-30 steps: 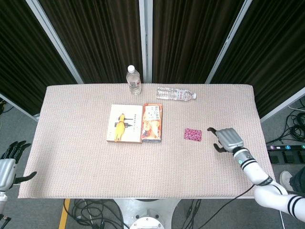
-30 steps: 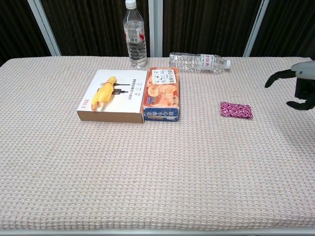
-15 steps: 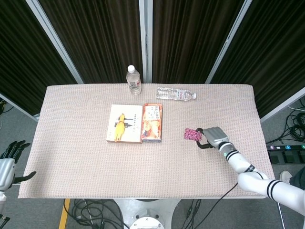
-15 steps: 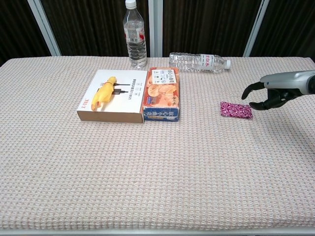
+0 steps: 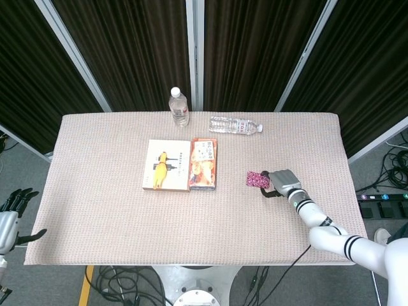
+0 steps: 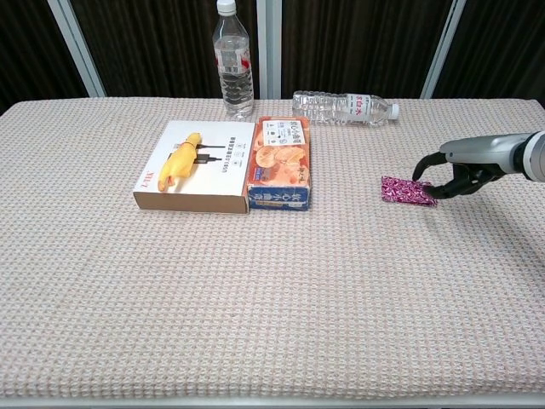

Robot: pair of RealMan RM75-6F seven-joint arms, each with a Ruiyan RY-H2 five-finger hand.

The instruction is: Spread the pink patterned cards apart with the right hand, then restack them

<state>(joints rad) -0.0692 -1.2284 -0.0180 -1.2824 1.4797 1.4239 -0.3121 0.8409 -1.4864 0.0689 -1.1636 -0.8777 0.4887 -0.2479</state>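
Note:
The pink patterned cards (image 5: 257, 180) (image 6: 407, 191) lie in one flat stack on the woven table cloth, right of centre. My right hand (image 5: 281, 182) (image 6: 457, 174) sits just right of the stack, palm down, with curled fingertips reaching its right edge; whether they touch the cards is unclear. It holds nothing. My left hand (image 5: 9, 213) hangs off the table's left edge, fingers apart and empty; the chest view does not show it.
A white box with a yellow toy on it and an orange box (image 6: 281, 164) lie side by side at centre. An upright water bottle (image 6: 233, 60) and a bottle lying on its side (image 6: 342, 107) are at the back.
My right hand has moved left across the table from near the right edge and lowered to the right edge of the card stack. The cards have not moved.

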